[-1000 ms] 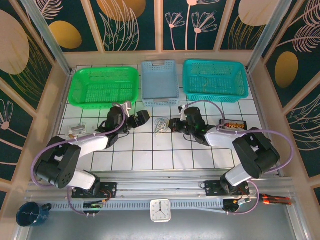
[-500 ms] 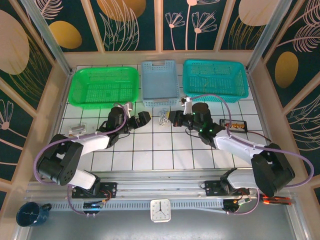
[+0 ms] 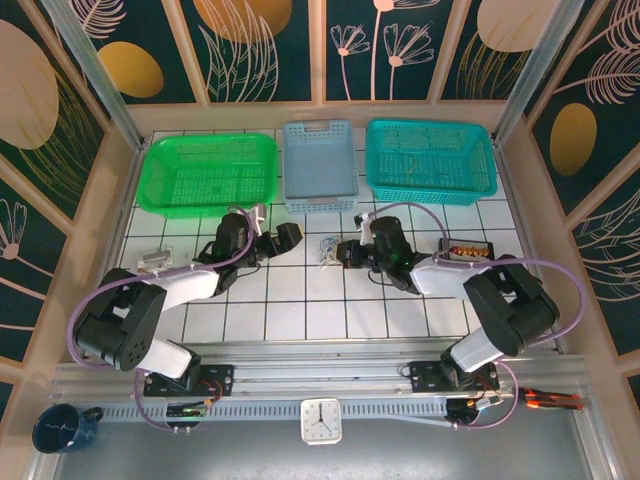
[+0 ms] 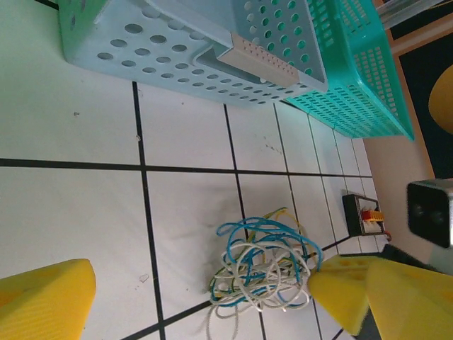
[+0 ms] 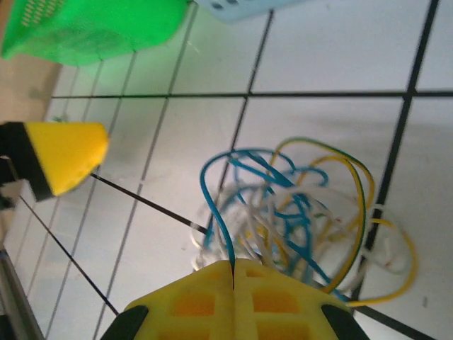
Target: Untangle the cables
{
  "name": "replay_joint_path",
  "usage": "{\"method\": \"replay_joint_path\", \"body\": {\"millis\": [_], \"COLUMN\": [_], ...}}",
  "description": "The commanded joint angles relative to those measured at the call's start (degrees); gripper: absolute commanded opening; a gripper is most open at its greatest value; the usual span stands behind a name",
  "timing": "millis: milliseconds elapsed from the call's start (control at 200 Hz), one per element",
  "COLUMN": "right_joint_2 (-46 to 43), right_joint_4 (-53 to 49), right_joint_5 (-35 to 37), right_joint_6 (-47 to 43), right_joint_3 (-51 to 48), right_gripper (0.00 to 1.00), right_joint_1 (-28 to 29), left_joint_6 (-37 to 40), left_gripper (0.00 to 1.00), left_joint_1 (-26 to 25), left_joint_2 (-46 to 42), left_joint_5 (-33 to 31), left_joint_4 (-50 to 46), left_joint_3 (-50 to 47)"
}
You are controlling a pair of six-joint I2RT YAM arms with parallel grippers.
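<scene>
Roundish clump of cables (image 4: 263, 263); axis unclear

Bright, even light from above; faint soft shadows beside the cables (image 4: 262, 265) on the table (image 4: 71, 205). Right wrist view slightly blurred.

This looks like a robot lab, a small test booth built for robots to practise in. A left arm (image 3: 175, 288) and a right arm (image 3: 505, 305) are bolted to a metal rail (image 3: 320, 372) at the near edge of a white surface (image 3: 300, 320) marked with black lines in squares. Metal posts (image 3: 95, 75) and walls (image 3: 255, 50) painted with leaves and flowers close it in. A green basket (image 3: 212, 138), a pale blue basket (image 3: 320, 126) and a teal basket (image 3: 430, 124) stand in a row at the back. A small clock (image 3: 321, 421) sits in front of the rail.
</scene>
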Motion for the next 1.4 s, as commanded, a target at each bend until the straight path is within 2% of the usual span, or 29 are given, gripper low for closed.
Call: {"method": "replay_joint_path", "body": {"millis": [0, 215, 370, 641, 741, 881, 946, 1191, 1396], "right_joint_2": [0.0, -1.0, -3.9, -8.3, -8.6, -7.5, -6.6, -2.7, 1.5], "right_joint_4": [2.3, -2.6, -5.3, -9.0, -9.5, -9.5, -9.5, -8.4, -8.1], "right_joint_5": [2.1, 5.0, 5.9, 8.0, 8.0, 7.6, 7.5, 7.9, 7.2], "right_joint_6": [-0.1, -1.0, -1.2, -2.3, -2.4, -2.5, -2.6, -2.8, -4.5], "right_joint_3": [-0.5, -0.3, 0.5, 2.4, 3.3, 4.9, 5.5, 6.4, 5.4], "right_gripper": [0.0, 0.0, 0.12, 0.15, 0.21, 0.36, 0.4, 0.41, 0.45], "right_joint_1": [-0.2, -0.2, -0.3, -0.3, -0.3, -0.3, -0.3, -0.3, -0.1], "left_joint_6": [0.5, 0.0, -0.4, 0.6, 0.7, 1.4, 1.6, 2.7, 3.2], "left_gripper": [0.98, 0.98, 0.99, 0.97, 0.94, 0.89, 0.88, 0.84, 0.85], "left_joint_1": [0.3, 0.3, 0.2, -1.3, -2.5, -4.0, -4.3, -4.4, -4.4], "left_joint_2": [-1.3, -0.6, -0.1, 0.2, 0.4, 1.5, 2.1, 3.1, 2.1], "left_joint_5": [1.1, 1.6, 2.1, 2.2, 1.2, -1.3, -1.9, -4.7, -5.4], "left_joint_4": [1.1, 1.6, 2.2, 1.5, 1.2, -1.2, -1.6, -3.3, -4.1], "left_joint_3": [1.1, 1.3, 1.3, 1.5, 1.5, 2.2, 2.3, 2.0, 1.7]}}
